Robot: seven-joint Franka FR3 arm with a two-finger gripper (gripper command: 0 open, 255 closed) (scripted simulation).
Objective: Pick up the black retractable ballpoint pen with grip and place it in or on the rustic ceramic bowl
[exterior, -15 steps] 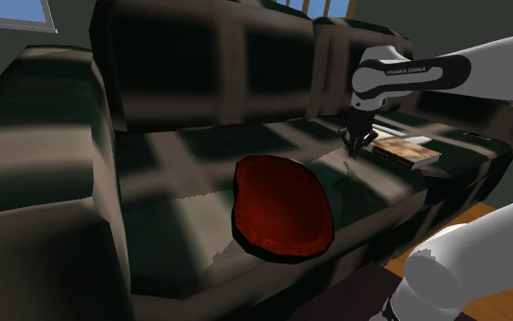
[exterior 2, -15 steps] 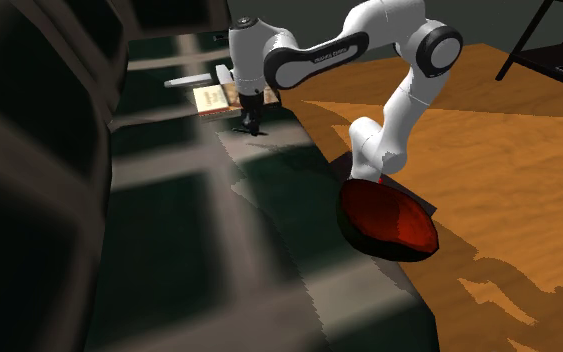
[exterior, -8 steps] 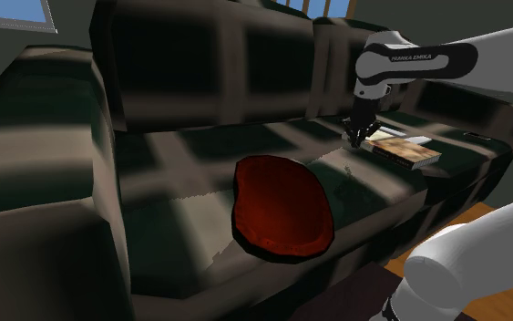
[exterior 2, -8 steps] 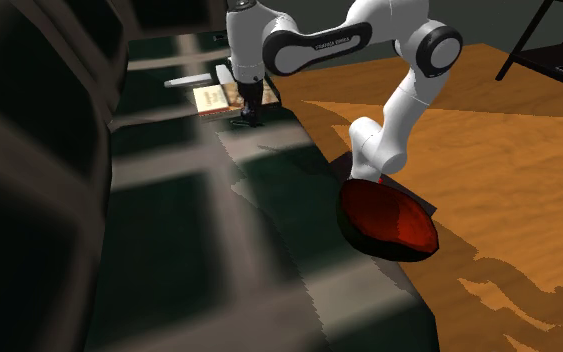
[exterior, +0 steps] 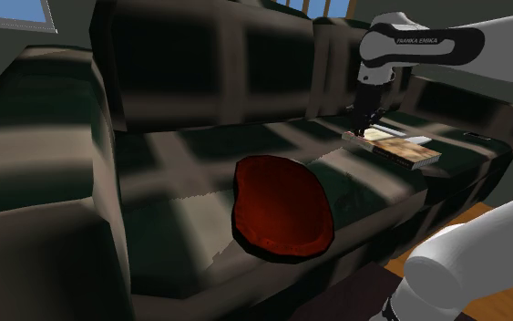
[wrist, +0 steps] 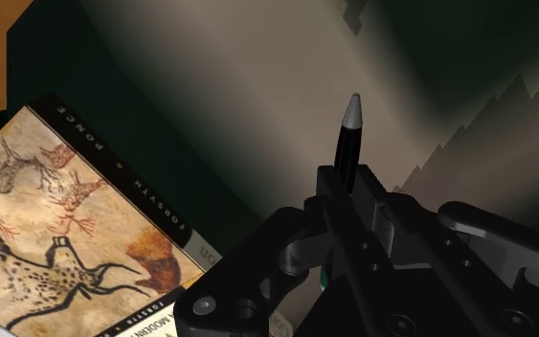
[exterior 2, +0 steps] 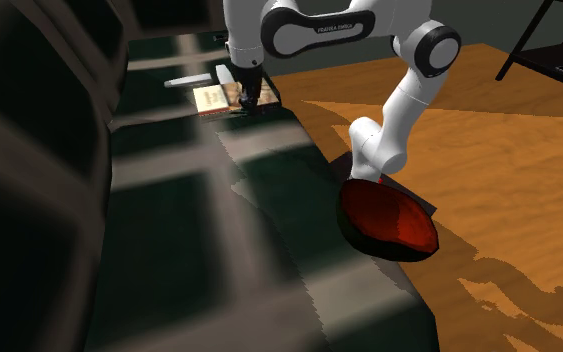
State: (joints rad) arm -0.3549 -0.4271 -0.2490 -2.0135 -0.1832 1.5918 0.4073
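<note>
end effector (wrist: 348,188) clenched on the black pen (wrist: 349,142), whose grey tip juts out beyond the fingers, held over the dark plaid sofa (exterior: 181,137) seat. just beside it lies a book (exterior: 400,146) with animal drawings on its cover. the red bowl (exterior: 280,205) rests near the seat's front edge, well apart from both.

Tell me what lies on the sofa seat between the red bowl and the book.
Nothing: in the shoulder view the seat between bowl and book is bare. The gripper, clasping the pen, hangs over the book's end.
</note>
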